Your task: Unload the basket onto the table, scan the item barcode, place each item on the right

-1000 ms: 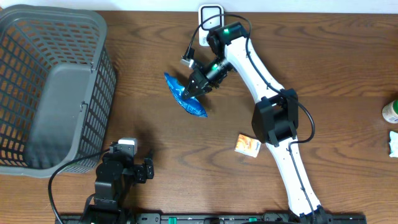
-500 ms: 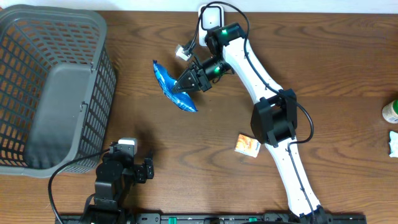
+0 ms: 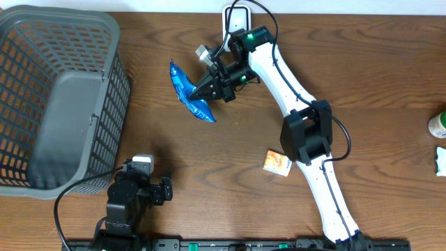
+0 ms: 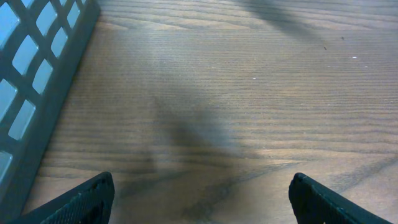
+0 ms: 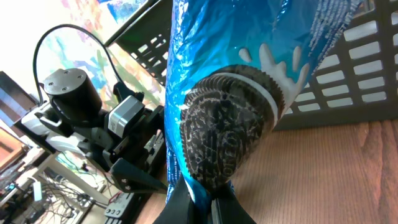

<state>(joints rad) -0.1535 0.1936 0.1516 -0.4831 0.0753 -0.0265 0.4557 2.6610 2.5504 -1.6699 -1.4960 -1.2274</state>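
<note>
The item is a blue cookie packet with a sandwich cookie printed on it. My right gripper is shut on its lower edge and holds it above the table, left of centre. The right wrist view shows the packet upright and close, pinched between the right gripper's black fingers. No barcode shows on the visible faces. My left gripper stands open over bare wood, with nothing between its fingers. The left arm sits at the front left.
A grey mesh basket fills the left side; its wall is close to the left gripper. A white device sits at the far edge. A small orange box lies right of centre, and a bottle stands at the right edge.
My right gripper has carried the packet up and to the left, turning it more upright. The left arm has not moved.
</note>
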